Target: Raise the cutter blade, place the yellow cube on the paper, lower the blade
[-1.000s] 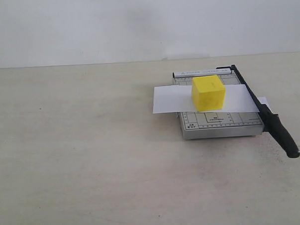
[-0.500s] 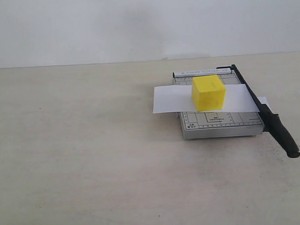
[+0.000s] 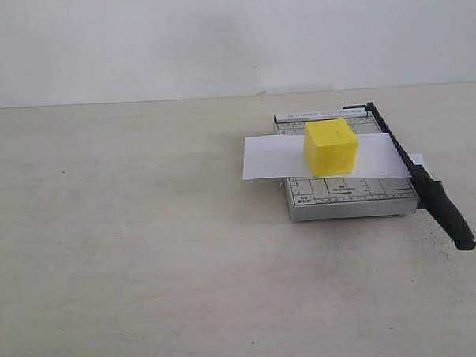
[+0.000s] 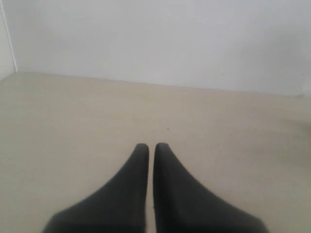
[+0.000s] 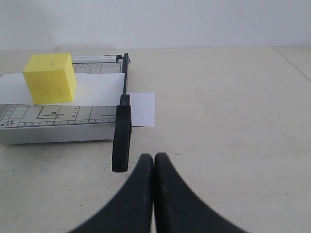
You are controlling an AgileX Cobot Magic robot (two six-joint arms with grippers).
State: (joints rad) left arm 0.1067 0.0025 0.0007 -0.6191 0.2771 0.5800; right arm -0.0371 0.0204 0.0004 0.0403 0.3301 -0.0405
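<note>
Across the right half of a pale beige bench (image 3: 146, 254), which runs back to a plain white wall (image 3: 216, 37), sits a small grey gridded cutter base (image 3: 345, 191), square to the bench's far edge. The paper (image 3: 272, 156) lies flat across the base, its left end overhanging onto the bench and a short tab showing past the right edge. The yellow cube (image 3: 331, 147) stands on the paper over the middle of the base, one face turned toward the front. The cutter blade (image 3: 418, 174) is lowered along the right edge of the base, lying across the paper, and its thick handle juts forward beyond the front of the base. A broad bare stretch of bench spreads to the left of the cutter and in front of it, with a narrower strip to the right of the handle. The left claw (image 4: 151, 148) hangs over bare bench facing the wall, its fingers drawn together to a hairline gap, holding nothing. The right claw (image 5: 153, 158) is pressed closed and grips nothing, hovering well above the bench and short of the handle without touching it.
</note>
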